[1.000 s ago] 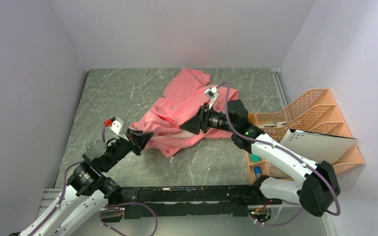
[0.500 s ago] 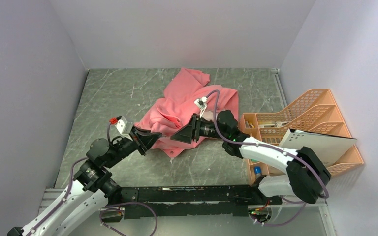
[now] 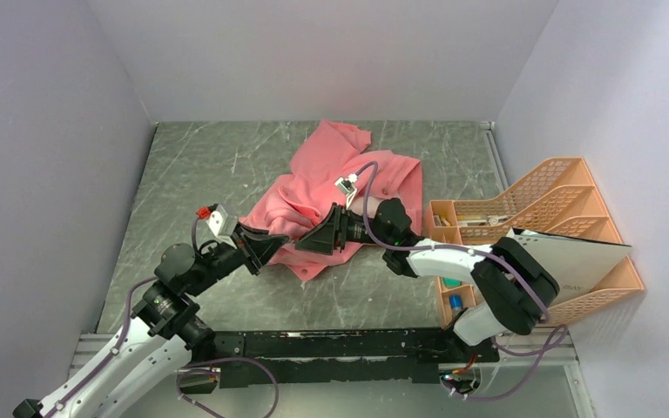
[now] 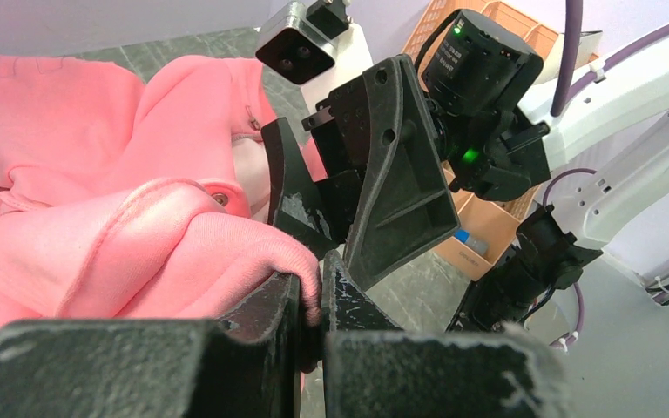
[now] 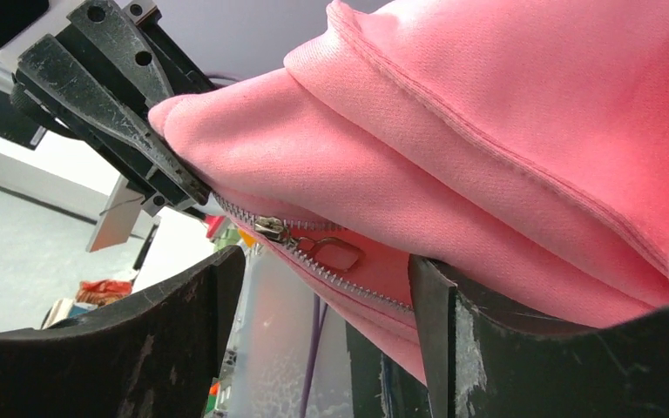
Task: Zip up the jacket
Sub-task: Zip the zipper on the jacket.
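The salmon-pink jacket (image 3: pixel 331 178) lies bunched in the middle of the table. My left gripper (image 3: pixel 267 246) is shut on a fold of its near hem, and the pinched fabric shows in the left wrist view (image 4: pixel 226 252). My right gripper (image 3: pixel 310 243) is open and faces the left one closely. In the right wrist view its jaws (image 5: pixel 322 287) stand apart, around the zipper teeth. The metal zipper pull (image 5: pixel 333 252) hangs between them, just above, untouched. The left gripper (image 5: pixel 187 193) holds the jacket edge (image 5: pixel 488 131) just beyond the slider (image 5: pixel 272 225).
An orange tiered file organiser (image 3: pixel 540 200) stands at the right, with a white board (image 3: pixel 566 257) leaning in it and small items in its near bins (image 3: pixel 455 303). Walls close in the table (image 3: pixel 200 165) on the left, back and right.
My right gripper has moved left and nearer along the jacket's hem, up to the left gripper. The left gripper has shifted slightly right, still holding the hem.
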You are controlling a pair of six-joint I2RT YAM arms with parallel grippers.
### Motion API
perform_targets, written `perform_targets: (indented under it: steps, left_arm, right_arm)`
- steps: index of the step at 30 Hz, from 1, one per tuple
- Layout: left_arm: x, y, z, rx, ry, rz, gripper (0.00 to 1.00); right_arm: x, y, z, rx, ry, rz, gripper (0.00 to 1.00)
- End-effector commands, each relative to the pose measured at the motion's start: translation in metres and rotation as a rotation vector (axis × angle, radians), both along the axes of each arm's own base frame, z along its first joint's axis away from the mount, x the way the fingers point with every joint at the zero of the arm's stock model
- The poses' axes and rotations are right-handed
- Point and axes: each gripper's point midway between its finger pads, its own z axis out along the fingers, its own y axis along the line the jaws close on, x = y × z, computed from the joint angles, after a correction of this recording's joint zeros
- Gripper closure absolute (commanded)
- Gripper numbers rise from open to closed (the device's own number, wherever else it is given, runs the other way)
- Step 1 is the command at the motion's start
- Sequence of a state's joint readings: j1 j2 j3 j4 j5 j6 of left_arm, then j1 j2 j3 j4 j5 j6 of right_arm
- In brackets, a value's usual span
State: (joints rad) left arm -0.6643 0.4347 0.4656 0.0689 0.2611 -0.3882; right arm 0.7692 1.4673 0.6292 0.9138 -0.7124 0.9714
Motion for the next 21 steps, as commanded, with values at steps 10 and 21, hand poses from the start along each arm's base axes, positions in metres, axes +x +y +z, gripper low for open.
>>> perform_targets:
  steps: [10, 21]
  left_arm:
    - [-0.001, -0.003, 0.037, -0.091, -0.07, -0.014, 0.95]
    - [0.008, 0.008, 0.031, -0.08, -0.043, 0.07, 0.95]
  right_arm:
    - [-0.018, 0.01, 0.036, 0.263, -0.01, 0.131, 0.22]
    - [-0.028, -0.003, 0.07, 0.425, -0.026, 0.154, 0.3]
